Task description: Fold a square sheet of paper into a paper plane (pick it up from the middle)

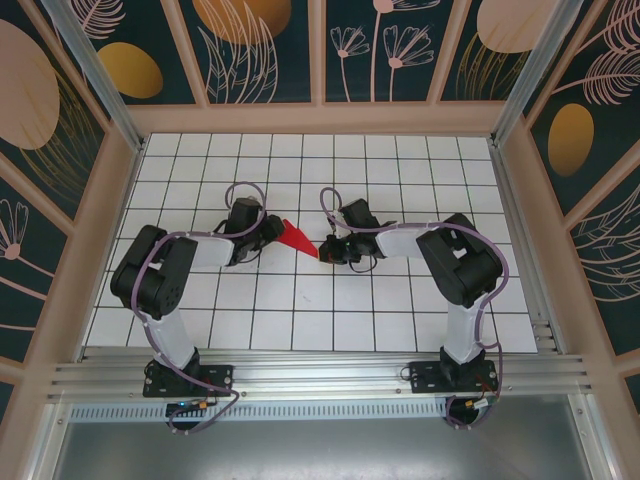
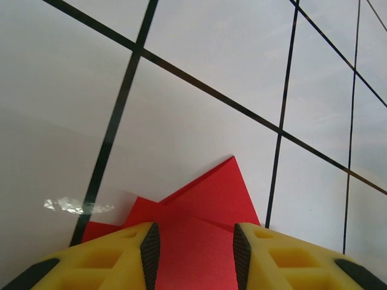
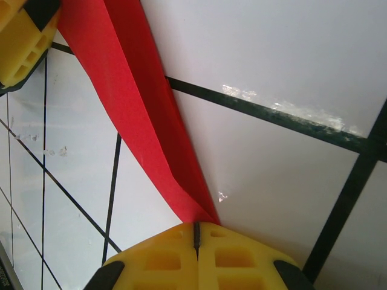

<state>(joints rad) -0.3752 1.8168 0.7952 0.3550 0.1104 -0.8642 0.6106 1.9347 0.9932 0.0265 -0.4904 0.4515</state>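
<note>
Site: robot lab test cell. You're looking at a purpose-built rig, not a lived-in room. A left arm (image 1: pixel 160 270) and a right arm (image 1: pixel 460 265) sit bolted to an aluminium rail (image 1: pixel 320 372) at the near edge of the bench (image 1: pixel 330 320), with purple cables (image 1: pixel 238 187) looped along them. The bench top is white, ruled in a black grid. Walls (image 1: pixel 260 50) box it in on three sides: wood-framed panels printed with teal-and-gold leaf and flower patterns, metal posts (image 1: pixel 92 70) at the back corners. Your wrist views catch the same grid up close.
</note>
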